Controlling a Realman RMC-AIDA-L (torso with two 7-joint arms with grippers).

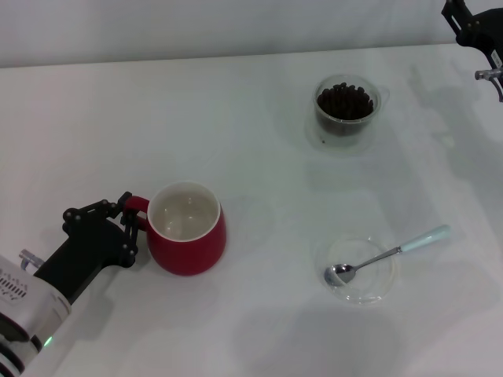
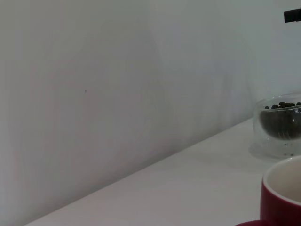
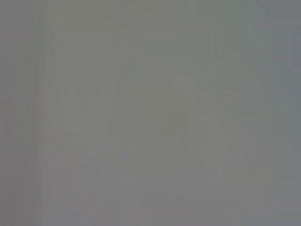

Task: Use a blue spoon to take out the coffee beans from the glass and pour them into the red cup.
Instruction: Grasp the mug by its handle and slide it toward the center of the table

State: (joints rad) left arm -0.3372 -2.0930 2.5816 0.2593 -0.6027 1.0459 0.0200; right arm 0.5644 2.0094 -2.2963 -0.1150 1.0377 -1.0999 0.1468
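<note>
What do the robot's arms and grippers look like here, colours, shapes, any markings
The left gripper is matte black, built of jointed bar linkages with round pivot bolts, on a black wedge-shaped body. Behind it the arm turns white, with dark printed lettering, a small green light and a short silver stub. Of the right gripper, at the far right edge, only black angular parts and a silvery metal fitting show.
</note>
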